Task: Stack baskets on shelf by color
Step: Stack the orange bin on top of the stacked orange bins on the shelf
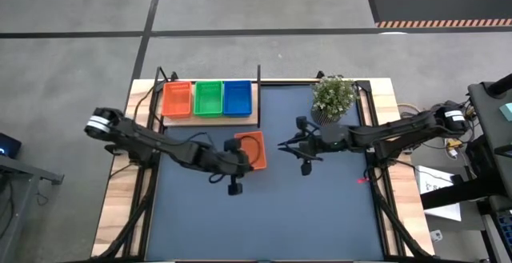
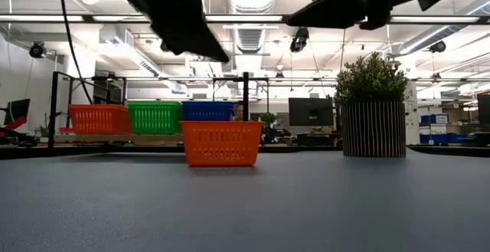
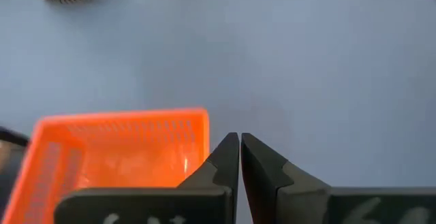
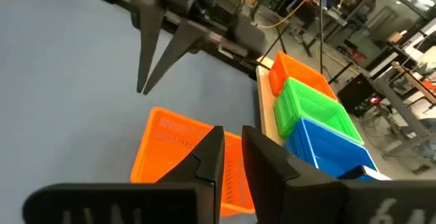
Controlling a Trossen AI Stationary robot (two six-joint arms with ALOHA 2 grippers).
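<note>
One red-orange plastic mesh basket (image 1: pixel 253 150) sits loose on the dark blue-grey mat (image 1: pixel 320 207) of the counter, near the mat's middle and close in front of the light wooden shelf board (image 1: pixel 210 118) at the counter's far left corner; on that board a red-orange basket (image 1: pixel 177 99), a green basket (image 1: pixel 209 98) and a blue basket (image 1: pixel 238 97) stand side by side. The step in hand looks like fetching the loose basket, which by colour belongs on the red-orange one at the shelf's outer end.

The left gripper (image 3: pixel 239 152) hovers just beside the loose basket, its fingers pressed together and empty; the right gripper (image 4: pixel 233 152) hangs near the basket's other side with only a narrow gap between its fingers, holding nothing. The next move calls for one gripper to spread and take a wall of the basket.

The low view alone shows both grippers above the basket's rim and the thin black post (image 2: pixel 245 96); the high view gives the potted plant (image 1: pixel 334 97) at the mat's far edge, clear of the work.
</note>
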